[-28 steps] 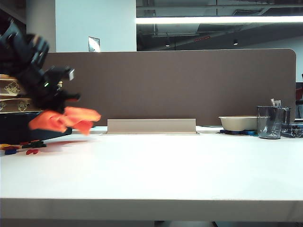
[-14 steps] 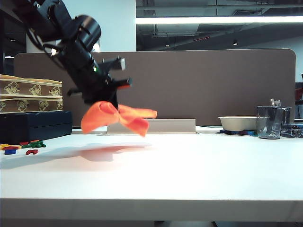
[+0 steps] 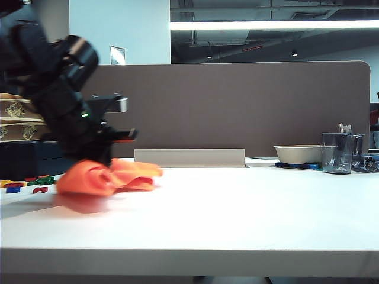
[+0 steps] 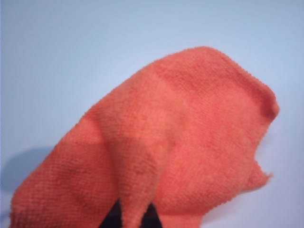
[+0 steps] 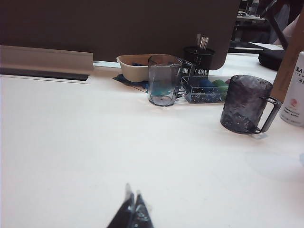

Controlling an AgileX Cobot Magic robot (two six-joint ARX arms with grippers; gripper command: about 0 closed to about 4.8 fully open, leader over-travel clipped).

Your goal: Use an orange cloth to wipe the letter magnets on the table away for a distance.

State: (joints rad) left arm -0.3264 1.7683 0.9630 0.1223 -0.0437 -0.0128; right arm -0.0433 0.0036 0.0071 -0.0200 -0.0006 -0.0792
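Orange cloth [image 3: 109, 177]: fuzzy microfibre, bunched in soft folds, held low over the table's [image 3: 237, 219] left part.
Left gripper [image 4: 134, 216]: jaws clamped on the cloth's fold.
Letter magnets [image 3: 37, 181]: small flat coloured pieces just left of the cloth.
Right gripper [image 5: 132, 209]: jaws together, over bare smooth white table.
Mugs [image 5: 164, 80]: clear faceted plastic.
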